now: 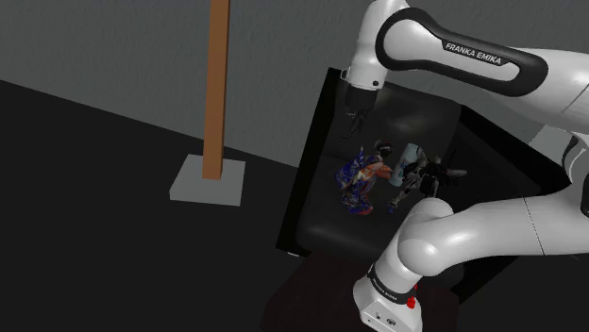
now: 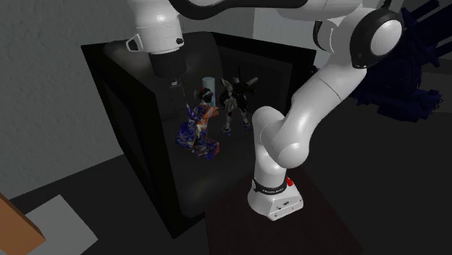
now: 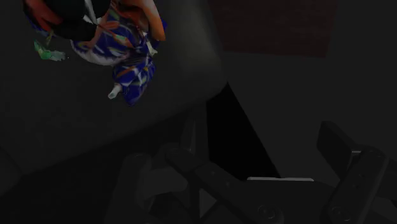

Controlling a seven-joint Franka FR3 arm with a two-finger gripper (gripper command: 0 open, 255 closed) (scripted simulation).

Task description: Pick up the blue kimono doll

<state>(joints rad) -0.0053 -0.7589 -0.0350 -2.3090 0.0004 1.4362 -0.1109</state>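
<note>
The blue kimono doll [image 1: 360,181] stands on a black armchair [image 1: 316,222], its robe patterned blue with orange and white and its hair dark. In the second exterior view the doll [image 2: 197,130] is near the seat's middle. My black gripper [image 1: 355,121] hangs in the air above it without touching it, just over the doll's head in the second exterior view [image 2: 172,84]. In the wrist view the doll [image 3: 124,51] lies well ahead of the gripper [image 3: 264,184], whose fingers [image 3: 357,172] stand apart and open with nothing between them.
A black-and-white robot figure [image 1: 420,179] and a pale cylinder [image 1: 408,158] stand close beside the doll. A wooden post [image 1: 217,85] on a grey base rises to the shoulder view's left. My stand [image 2: 319,217] adjoins the armchair.
</note>
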